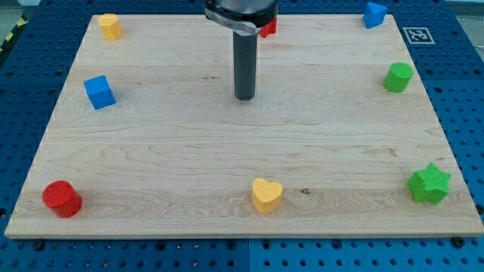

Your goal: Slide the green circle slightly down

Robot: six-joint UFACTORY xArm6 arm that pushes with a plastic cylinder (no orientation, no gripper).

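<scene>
- While my tip (244, 97) rests on bare wood around the board's middle, slightly toward the far edge, it touches no block.
- No jaws on this rig; only a straight rod, so nothing is clenched or released.
- Green circle (398, 77) sits near the right edge, toward the far side, well apart from my tip.
- Green star (429, 183) lies nearer along that same right edge, well below the circle; a slight push down should not reach it.
- Judgement: the tip must get to the circle's far side first, because a push only drives a block away from the rod.
- Others: yellow heart (266, 195), red cylinder (60, 199), blue cube (99, 91), all well clear.
</scene>
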